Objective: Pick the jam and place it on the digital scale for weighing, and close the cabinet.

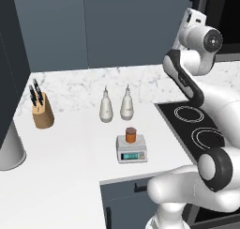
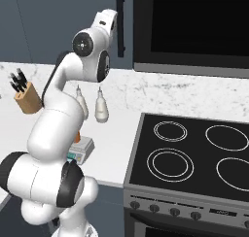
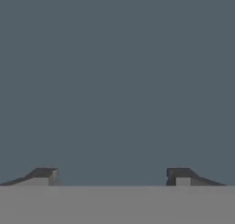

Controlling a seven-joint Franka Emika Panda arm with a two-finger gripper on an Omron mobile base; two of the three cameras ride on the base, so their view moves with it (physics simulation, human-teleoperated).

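White counter holds knife block, two bottles.

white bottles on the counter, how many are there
2. Both white bottles stand side by side on the counter behind the digital scale: the left one nearer the knife block, the right one nearer the stovetop. The arm may hide others.

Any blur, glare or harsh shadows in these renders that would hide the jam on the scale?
Left base view: flat even light, soft shadows, jam crisp on the digital scale. Right base view: sharp, but the arm covers most of the jam. Hand view: soft, featureless slate-blue surface, tool tips slightly blurred.
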